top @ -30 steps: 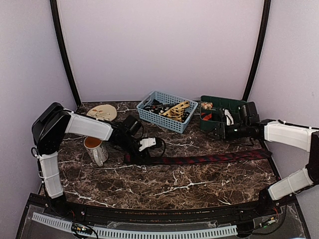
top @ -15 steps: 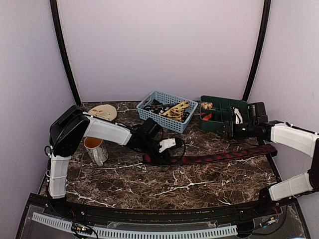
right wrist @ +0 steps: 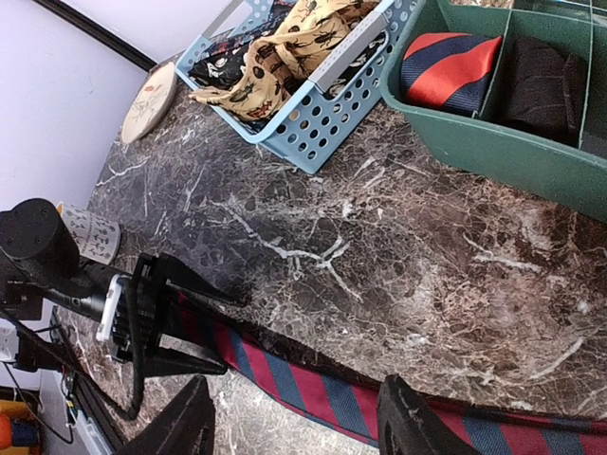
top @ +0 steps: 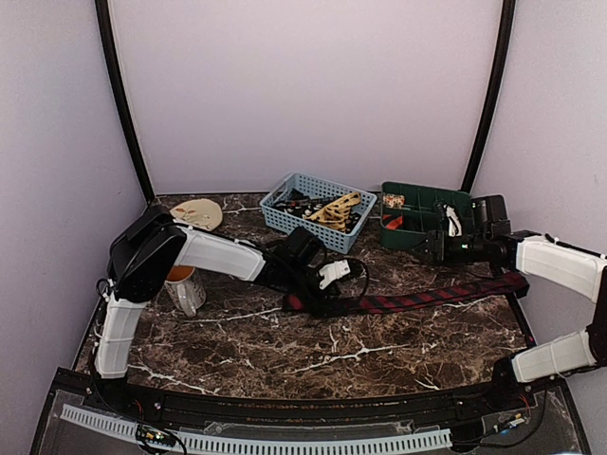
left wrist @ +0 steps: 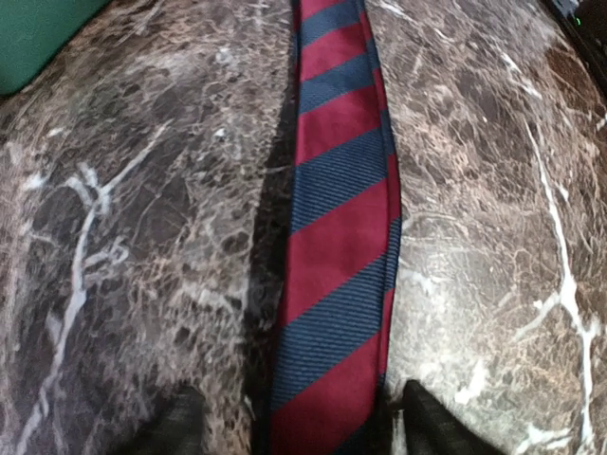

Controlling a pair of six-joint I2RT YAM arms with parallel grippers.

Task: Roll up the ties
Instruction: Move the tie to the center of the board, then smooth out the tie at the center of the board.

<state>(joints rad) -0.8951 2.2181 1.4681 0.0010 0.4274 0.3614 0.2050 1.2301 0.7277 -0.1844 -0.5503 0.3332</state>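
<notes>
One striped tie [top: 417, 300] flat; one blue basket [top: 313, 232]; one green tray [top: 427, 191]

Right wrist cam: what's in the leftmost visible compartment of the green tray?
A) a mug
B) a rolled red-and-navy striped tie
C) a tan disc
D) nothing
B: a rolled red-and-navy striped tie sits in that compartment, just behind the near wall of the green tray.
</notes>
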